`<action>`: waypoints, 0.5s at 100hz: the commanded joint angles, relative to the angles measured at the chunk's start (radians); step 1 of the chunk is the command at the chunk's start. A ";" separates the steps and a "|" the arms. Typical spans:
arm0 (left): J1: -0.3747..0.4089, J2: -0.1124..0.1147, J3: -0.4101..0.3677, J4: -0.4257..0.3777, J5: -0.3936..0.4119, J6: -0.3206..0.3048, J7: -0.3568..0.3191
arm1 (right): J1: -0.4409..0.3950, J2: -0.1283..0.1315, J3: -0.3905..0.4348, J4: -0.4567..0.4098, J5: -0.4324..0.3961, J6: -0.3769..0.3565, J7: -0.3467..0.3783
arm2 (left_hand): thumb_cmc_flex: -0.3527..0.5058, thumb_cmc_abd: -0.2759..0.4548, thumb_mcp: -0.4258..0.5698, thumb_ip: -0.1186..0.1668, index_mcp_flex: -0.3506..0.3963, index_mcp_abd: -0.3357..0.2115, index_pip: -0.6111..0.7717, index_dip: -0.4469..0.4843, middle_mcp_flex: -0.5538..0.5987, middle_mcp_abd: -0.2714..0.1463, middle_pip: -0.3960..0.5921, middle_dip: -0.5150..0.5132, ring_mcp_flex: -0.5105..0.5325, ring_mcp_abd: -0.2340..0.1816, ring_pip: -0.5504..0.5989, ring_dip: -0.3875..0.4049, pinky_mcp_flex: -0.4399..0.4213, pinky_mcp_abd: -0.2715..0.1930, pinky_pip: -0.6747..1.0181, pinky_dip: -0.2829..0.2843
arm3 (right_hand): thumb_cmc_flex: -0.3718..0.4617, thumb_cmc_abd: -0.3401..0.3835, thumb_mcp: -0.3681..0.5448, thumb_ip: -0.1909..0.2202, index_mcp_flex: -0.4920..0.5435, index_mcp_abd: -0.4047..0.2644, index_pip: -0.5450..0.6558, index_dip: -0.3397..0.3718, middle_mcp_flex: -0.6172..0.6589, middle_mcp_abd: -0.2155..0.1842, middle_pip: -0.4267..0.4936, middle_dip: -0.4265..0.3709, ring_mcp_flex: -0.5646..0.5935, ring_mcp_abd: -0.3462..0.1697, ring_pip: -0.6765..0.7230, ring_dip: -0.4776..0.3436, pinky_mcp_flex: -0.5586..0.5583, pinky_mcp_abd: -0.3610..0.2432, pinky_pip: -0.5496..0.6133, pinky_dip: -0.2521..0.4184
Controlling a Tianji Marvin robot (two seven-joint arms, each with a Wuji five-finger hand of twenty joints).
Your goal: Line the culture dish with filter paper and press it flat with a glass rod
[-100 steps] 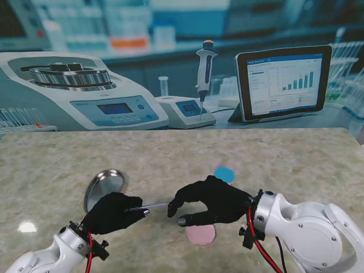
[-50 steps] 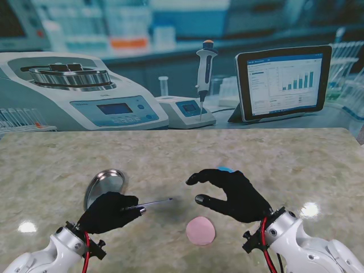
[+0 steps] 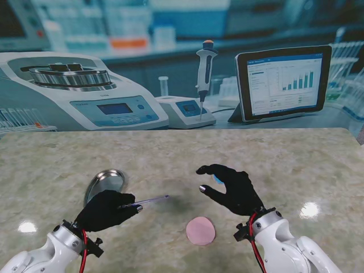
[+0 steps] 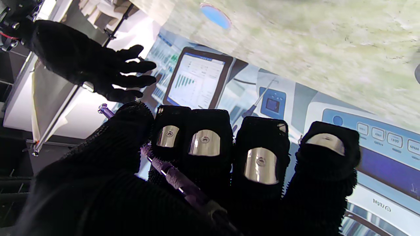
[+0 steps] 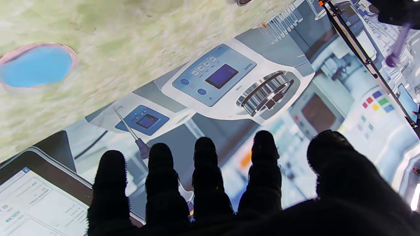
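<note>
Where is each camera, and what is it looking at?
Stand view: above the shoulders, looking down at the table; both arms show, left hand holding the rod, right hand open.
Left wrist view: looks along curled fingers around the rod, toward the right hand.
Right wrist view: looks along spread fingers toward the backdrop.
Shared: the blue disc shows in both wrist views.

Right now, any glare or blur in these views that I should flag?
Stand view: sharp, with two bright ceiling-light reflections on the table, near each wrist. Left wrist view: table texture smeared, blue disc soft. Right wrist view: fingers silhouetted dark, table blurred.
</note>
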 commanded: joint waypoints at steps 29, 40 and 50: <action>-0.026 -0.001 -0.034 0.034 0.017 0.029 -0.007 | 0.093 -0.018 -0.078 0.149 -0.041 -0.020 -0.075 | -0.024 0.004 0.037 0.021 0.028 0.025 0.034 0.063 0.045 -0.019 0.062 0.006 0.042 0.008 0.066 -0.008 0.020 0.057 0.077 0.008 | 0.016 0.021 -0.017 0.033 -0.074 -0.003 0.003 0.001 -0.103 -0.051 0.030 -0.034 -0.092 -0.085 -0.047 -0.041 -0.063 -0.071 -0.109 -0.082; -0.040 -0.002 -0.046 0.053 0.029 0.039 0.000 | 0.100 -0.018 -0.086 0.153 -0.013 -0.017 -0.059 | -0.025 0.003 0.038 0.021 0.028 0.024 0.035 0.062 0.044 -0.020 0.061 0.006 0.042 0.006 0.066 -0.009 0.020 0.058 0.077 0.007 | 0.013 0.023 -0.018 0.031 -0.071 -0.003 0.006 0.002 -0.098 -0.052 0.037 -0.036 -0.086 -0.085 -0.043 -0.043 -0.060 -0.070 -0.116 -0.095; -0.052 -0.001 -0.063 0.069 0.033 0.050 -0.008 | 0.100 -0.018 -0.088 0.151 -0.009 -0.014 -0.058 | -0.026 0.001 0.039 0.021 0.029 0.023 0.035 0.062 0.044 -0.021 0.061 0.006 0.042 0.004 0.066 -0.009 0.022 0.056 0.078 0.006 | 0.011 0.024 -0.019 0.030 -0.072 -0.003 0.007 0.001 -0.103 -0.050 0.036 -0.038 -0.086 -0.084 -0.043 -0.045 -0.058 -0.067 -0.116 -0.100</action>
